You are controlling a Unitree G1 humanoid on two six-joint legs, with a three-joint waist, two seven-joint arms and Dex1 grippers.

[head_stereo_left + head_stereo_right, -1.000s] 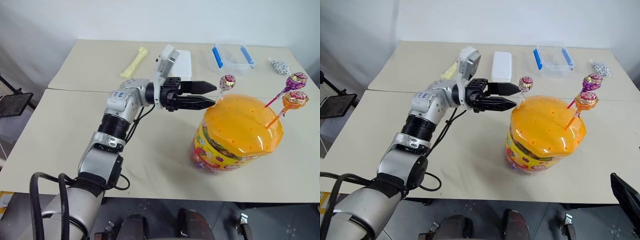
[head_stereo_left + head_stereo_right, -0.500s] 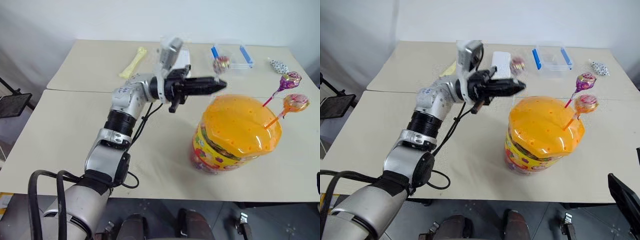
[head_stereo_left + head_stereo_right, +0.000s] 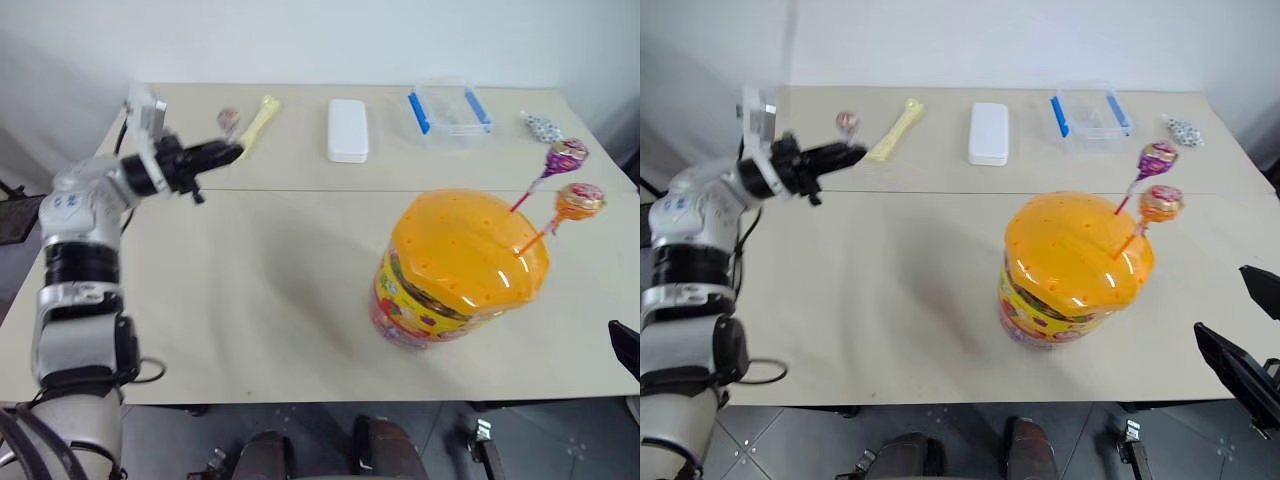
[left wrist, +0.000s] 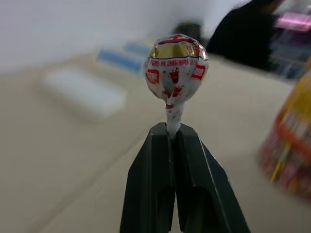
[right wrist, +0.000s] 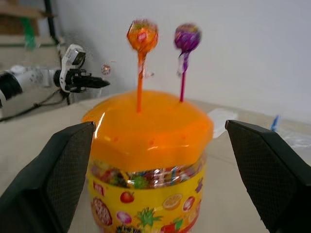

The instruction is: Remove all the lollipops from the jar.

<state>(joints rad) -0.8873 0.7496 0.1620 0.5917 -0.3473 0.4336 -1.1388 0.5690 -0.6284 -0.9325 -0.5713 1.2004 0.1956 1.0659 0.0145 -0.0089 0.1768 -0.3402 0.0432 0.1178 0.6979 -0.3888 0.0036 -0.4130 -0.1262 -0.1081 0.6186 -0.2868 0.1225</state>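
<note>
A second on, the left gripper (image 3: 232,152) has swung away from the jar (image 3: 455,270) to the far left of the table (image 3: 270,290), carrying off the pink-red lollipop (image 3: 229,119) it had been reaching for on the orange lid (image 3: 470,245). Its arm stretches out roughly level, the two black fingers (image 4: 160,179) pinched tight on the white stick, with the wrapped head standing upright above the tips; red print on the wrapper is too small to read. Just beside it lies a pale yellow bone-shaped toy (image 3: 258,123), then a white rectangular case (image 3: 347,130) and a clear box with blue clips (image 3: 448,108). The jar stands near the table's front right, its yellow label showing fruit and sweets, with the purple lollipop (image 3: 565,155) and orange lollipop (image 3: 581,198) still planted in the lid. A spotted wrapped candy (image 3: 541,126) rests at the far right corner. The right gripper (image 5: 160,160) faces the jar with fingers spread wide, holding nothing.
</note>
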